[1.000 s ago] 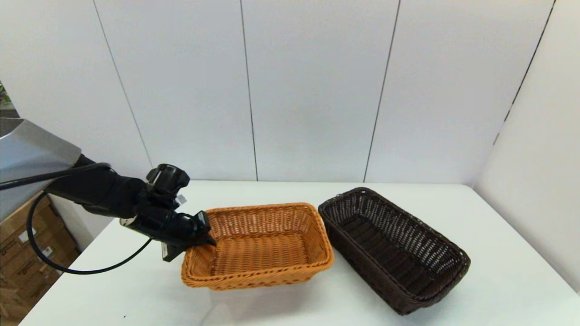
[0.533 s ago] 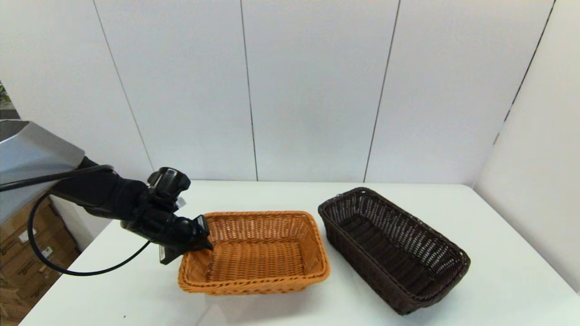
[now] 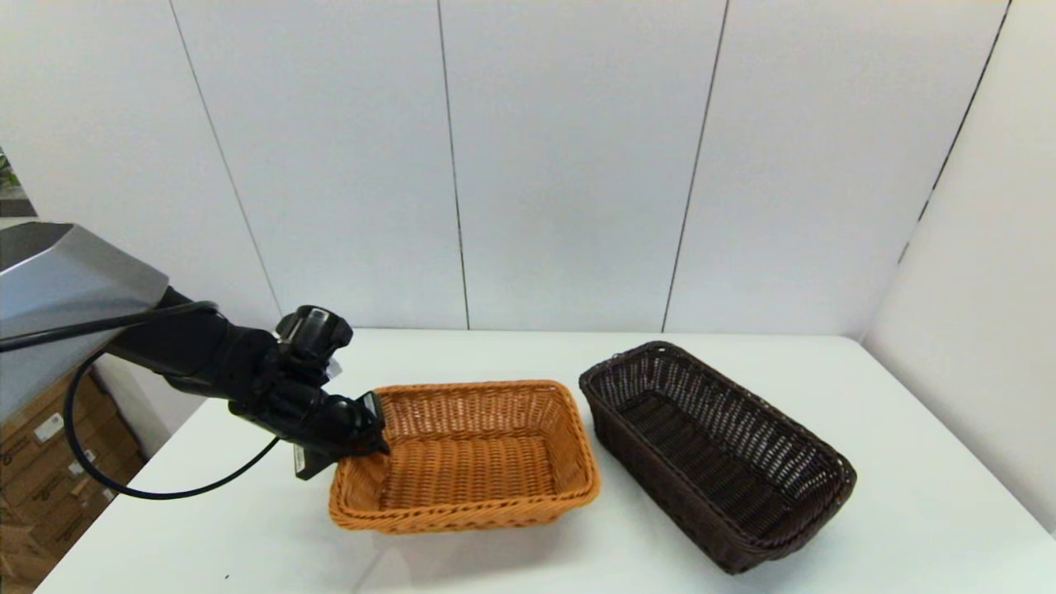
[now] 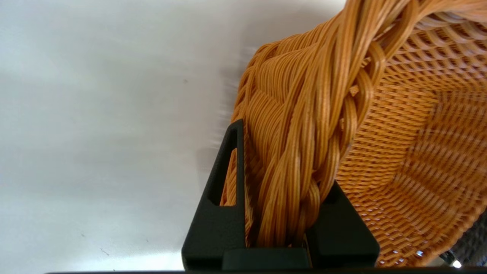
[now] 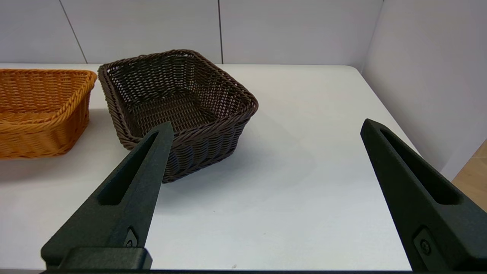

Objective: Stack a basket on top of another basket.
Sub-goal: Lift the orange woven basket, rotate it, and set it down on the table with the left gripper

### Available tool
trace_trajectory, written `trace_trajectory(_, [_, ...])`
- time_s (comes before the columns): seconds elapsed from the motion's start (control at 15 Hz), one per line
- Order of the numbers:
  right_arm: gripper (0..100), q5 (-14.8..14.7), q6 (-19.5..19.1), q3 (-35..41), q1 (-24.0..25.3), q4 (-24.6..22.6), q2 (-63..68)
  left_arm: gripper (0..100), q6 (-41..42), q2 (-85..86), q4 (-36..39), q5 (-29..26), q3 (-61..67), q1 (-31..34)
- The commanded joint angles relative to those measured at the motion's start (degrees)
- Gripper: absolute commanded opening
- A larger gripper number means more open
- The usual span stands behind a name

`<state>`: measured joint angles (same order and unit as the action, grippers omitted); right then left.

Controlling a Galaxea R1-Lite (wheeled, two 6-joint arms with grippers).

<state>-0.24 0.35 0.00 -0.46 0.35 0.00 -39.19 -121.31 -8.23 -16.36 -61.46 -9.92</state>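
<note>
The orange-tan woven basket [image 3: 466, 458] sits left of the table's middle. My left gripper [image 3: 363, 441] is shut on the braided rim of its left short end. In the left wrist view, the two black fingers [image 4: 220, 213] pinch the rim [image 4: 304, 125], one outside the wall and one inside. The dark brown basket [image 3: 718, 450] stands on the table just to the right, angled, a narrow gap apart, with nothing in it. My right gripper [image 5: 266, 125] is open near the table's front right, short of the dark basket [image 5: 175, 102] and holding nothing. It is out of the head view.
The white table [image 3: 907, 429] runs to a panelled wall behind and a side wall on the right. Its left edge drops off beside stacked cardboard boxes [image 3: 41, 437]. The left arm's black cable [image 3: 124, 491] hangs over that edge.
The orange-tan basket, held by my left gripper, has come down a little and levelled out from its tilt a second ago. The dark basket has not moved.
</note>
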Motion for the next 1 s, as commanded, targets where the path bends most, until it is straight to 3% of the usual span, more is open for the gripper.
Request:
trace_trajectory(0.07, [100, 0.0, 0.0, 0.0, 0.0, 0.0, 0.1, 0, -0.2, -0.5, -0.1, 0.1, -0.1, -0.4])
trace_trajectory(1.0, [100, 0.0, 0.0, 0.0, 0.0, 0.0, 0.1, 0, 2.3, -0.4, -0.1, 0.1, 0.0, -0.4])
